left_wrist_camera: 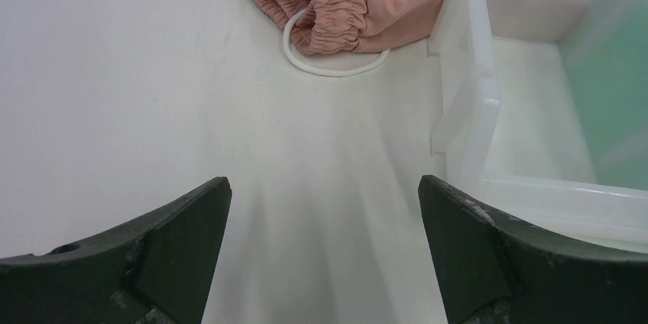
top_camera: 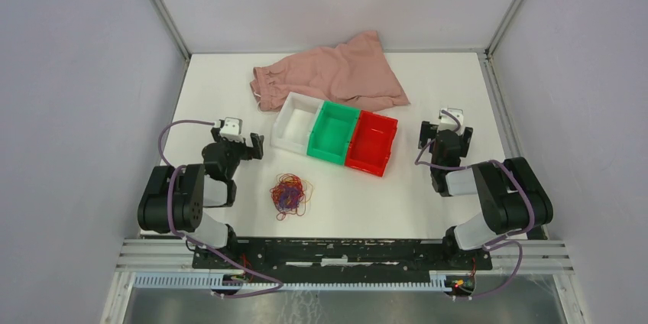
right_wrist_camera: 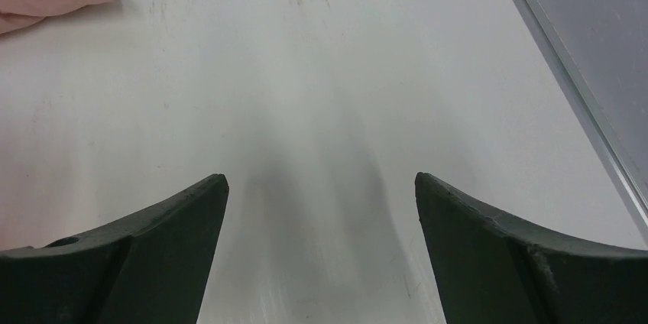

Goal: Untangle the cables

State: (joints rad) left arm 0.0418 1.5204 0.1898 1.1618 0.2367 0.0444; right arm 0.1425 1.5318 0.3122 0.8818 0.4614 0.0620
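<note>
1. Cables (top_camera: 289, 195): red, orange-yellow and dark blue-purple loops in one clump. They lie free on the table (top_camera: 428, 202) close to its near edge, left of centre, and nothing touches them.
2. Left fingers (left_wrist_camera: 176, 240): spread wide and empty, over bare table towards the left edge. They point at the white bin (top_camera: 294, 121) and the pink shorts (top_camera: 336, 76).
3. Right fingers (right_wrist_camera: 489, 240): spread wide and empty, near the right edge, well apart from the clump.
4. Risk, as we judge it: one pinch may catch several strands and lift the clump whole. A hard two-sided pull may tighten the knots.
5. Risk: on the smooth table the clump may slide off the near edge. Springy loops may hook a finger.
6. Surface: white, faintly scuffed. The white bin, green bin (top_camera: 334, 131) and red bin (top_camera: 371, 142) stand touching in a row mid-table, and the shorts lie at the far edge.
7. Room: we see pale grey walls, with metal posts at the far corners.
</note>
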